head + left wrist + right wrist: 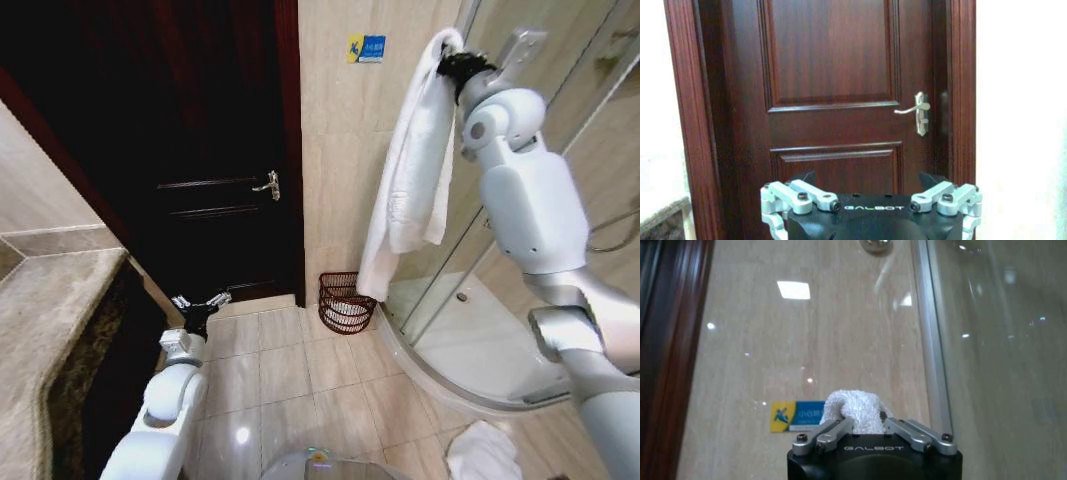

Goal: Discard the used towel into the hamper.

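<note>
Pinching the long white terry towel [415, 160] high above the round red-brown wire hamper [345, 302], my right tool [462, 68] risked dropping it outside the rim, since the towel hung slightly off-centre. My left tool [200, 303] waited spread, well left of the hamper.

Nubby white terry towel [415, 170]; glossy dark wood door [833, 100].

The head view looks down from high over the tiled floor [290, 370] toward the door [200, 150]. The left wrist view faces that door [833, 75] squarely. The right wrist view sits close to the beige wall, sharing its blue-yellow sticker [799, 416] with the head view [366, 48].
</note>
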You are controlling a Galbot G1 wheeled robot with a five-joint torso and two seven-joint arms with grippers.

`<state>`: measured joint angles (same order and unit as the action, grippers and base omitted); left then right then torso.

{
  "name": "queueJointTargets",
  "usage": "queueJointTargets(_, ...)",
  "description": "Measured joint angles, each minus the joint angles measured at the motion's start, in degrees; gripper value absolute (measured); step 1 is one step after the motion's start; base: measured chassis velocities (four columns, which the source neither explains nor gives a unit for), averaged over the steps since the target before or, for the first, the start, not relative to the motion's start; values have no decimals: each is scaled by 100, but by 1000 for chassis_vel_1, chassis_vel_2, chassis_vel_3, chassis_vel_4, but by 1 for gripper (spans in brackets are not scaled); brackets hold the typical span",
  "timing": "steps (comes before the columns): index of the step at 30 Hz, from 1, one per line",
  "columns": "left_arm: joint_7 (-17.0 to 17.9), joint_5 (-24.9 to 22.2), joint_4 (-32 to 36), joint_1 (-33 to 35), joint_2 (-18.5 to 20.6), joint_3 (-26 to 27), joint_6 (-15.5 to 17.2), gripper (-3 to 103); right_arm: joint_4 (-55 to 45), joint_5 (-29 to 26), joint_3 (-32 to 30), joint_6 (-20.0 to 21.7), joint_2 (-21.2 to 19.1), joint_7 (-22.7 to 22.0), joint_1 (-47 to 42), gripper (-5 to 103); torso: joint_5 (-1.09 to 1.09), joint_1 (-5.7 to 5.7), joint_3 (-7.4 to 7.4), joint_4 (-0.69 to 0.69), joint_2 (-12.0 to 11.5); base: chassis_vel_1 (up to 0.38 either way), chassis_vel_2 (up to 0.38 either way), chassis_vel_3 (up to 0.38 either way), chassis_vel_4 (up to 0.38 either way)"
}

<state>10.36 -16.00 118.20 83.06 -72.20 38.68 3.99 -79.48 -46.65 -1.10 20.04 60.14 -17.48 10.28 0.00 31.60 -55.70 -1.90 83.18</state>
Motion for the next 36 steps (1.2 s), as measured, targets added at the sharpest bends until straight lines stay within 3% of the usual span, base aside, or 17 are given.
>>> queueJointTargets(14, -1, 2, -16, -35, -20, -43, 5, 100, 256, 259, -70, -77, 133, 73, 81, 5, -1, 0, 1, -1, 0, 0, 0, 0, 0)
queueJointTargets(36, 4, 19, -61, -61, 0, -156, -2, 100, 110, 545, -243, -147, 314, 44, -912, 5, 0, 0, 1, 0, 0, 0, 0, 0, 0)
